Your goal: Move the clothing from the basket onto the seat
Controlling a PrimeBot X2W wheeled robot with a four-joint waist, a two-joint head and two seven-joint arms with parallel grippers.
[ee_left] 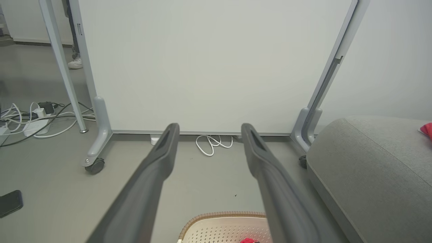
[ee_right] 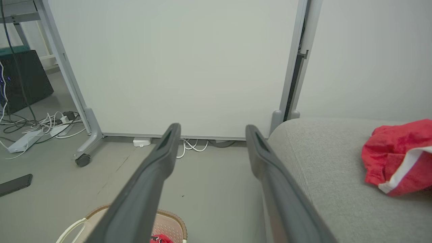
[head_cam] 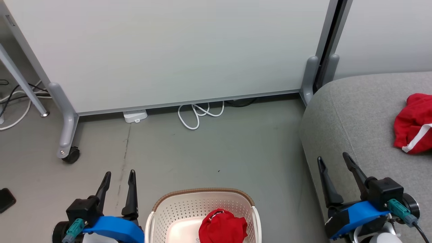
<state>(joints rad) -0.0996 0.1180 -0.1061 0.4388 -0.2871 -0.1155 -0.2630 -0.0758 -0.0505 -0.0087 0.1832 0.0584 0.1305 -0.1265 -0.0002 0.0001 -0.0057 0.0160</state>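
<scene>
The crumpled red fabric garment (head_cam: 222,226) in the cream perforated plastic basket (head_cam: 175,211) seems light and limp; pinch its top fold. The left gripper (head_cam: 119,172) and right gripper (head_cam: 332,156) are spread, empty.

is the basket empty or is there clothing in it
Not empty: one crumpled red garment lies inside the basket. The other red garment is out, lying on the sofa.

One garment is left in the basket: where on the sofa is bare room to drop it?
The sofa is bare from its rounded edge by the partition foot across to the red garment lying on it; only there is it crowded. The open right gripper hangs by its near edge.
</scene>
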